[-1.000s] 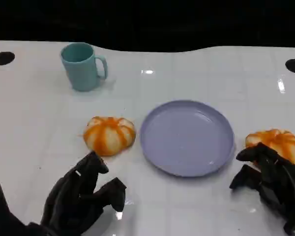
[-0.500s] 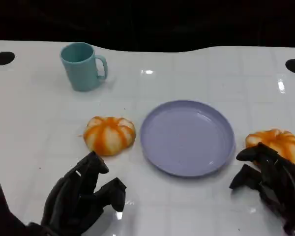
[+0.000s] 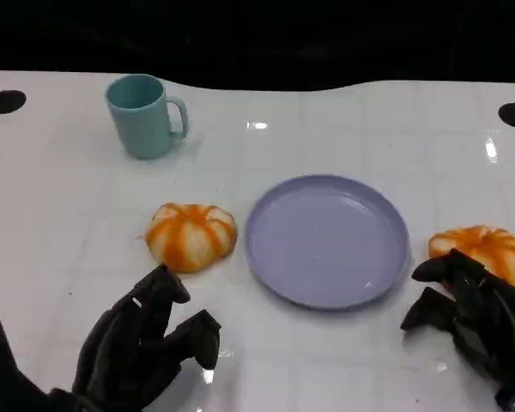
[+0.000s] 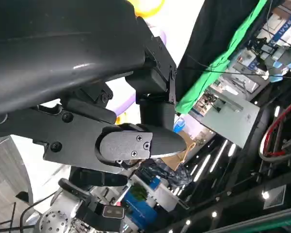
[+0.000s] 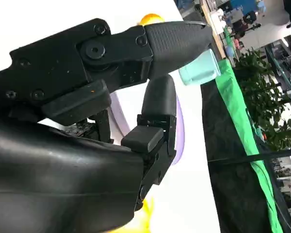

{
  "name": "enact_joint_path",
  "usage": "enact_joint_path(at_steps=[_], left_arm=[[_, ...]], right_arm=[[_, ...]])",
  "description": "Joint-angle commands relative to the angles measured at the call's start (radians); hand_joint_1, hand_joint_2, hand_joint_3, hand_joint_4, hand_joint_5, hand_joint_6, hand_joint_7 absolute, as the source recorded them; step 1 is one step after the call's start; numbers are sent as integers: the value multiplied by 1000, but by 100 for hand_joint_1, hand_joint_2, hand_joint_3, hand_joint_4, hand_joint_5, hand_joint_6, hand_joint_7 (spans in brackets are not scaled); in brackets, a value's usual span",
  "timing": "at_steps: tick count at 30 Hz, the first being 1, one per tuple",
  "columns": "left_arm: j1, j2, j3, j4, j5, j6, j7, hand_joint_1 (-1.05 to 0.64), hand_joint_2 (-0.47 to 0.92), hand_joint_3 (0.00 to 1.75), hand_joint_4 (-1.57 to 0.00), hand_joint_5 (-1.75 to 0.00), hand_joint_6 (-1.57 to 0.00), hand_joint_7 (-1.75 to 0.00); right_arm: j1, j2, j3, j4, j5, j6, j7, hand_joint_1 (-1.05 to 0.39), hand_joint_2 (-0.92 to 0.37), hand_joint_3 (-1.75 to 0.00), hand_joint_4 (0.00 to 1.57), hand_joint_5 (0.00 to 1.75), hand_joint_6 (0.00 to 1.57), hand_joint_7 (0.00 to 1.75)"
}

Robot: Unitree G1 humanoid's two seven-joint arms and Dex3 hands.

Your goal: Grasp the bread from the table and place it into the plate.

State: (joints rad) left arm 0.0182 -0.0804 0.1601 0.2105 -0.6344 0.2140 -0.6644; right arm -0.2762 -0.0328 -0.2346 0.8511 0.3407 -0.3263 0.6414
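Note:
Two orange-striped round breads lie on the white table. One bread (image 3: 191, 235) sits just left of the lavender plate (image 3: 327, 240); the other bread (image 3: 481, 250) lies to the plate's right. My left hand (image 3: 146, 343) hovers near the front edge, below the left bread, fingers apart and holding nothing. My right hand (image 3: 468, 318) is at the lower right, its fingers just in front of the right bread, partly covering its near side, with nothing held. The plate has nothing on it.
A teal mug (image 3: 144, 116) stands at the back left, also seen in the right wrist view as a teal mug (image 5: 199, 68). Black round marks (image 3: 6, 101) sit at the table's far corners. The table's far edge meets a dark backdrop.

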Motion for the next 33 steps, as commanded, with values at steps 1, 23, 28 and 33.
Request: enact_joint_path(at_steps=[1, 23, 28, 33], left_arm=[[-1, 12, 3, -15, 47, -84, 9, -56, 92, 24, -78, -135, -74, -93], [-82, 206, -107, -117, 696, -640, 200, -60, 92, 10, -21, -41, -36, 0], [-167, 336, -133, -168, 1087, -719, 404, -61, 88, 2, -9, -31, -33, 0], [-196, 381, -175, -161, 1185, -698, 488, -62, 88, 1, -8, -28, -32, 0]], right_arm=[[9, -12, 0, 8, -8, 19, -17, -54, -92, -25, 67, 157, 61, 126], [-21, -10, -6, 39, 3, 21, -2, -53, -92, -24, 68, 155, 63, 124], [-24, -5, 0, 41, -5, 8, -9, -53, -92, -26, 68, 154, 63, 123], [-26, -4, 1, 44, -6, 6, -14, -54, -92, -26, 69, 154, 63, 124]])
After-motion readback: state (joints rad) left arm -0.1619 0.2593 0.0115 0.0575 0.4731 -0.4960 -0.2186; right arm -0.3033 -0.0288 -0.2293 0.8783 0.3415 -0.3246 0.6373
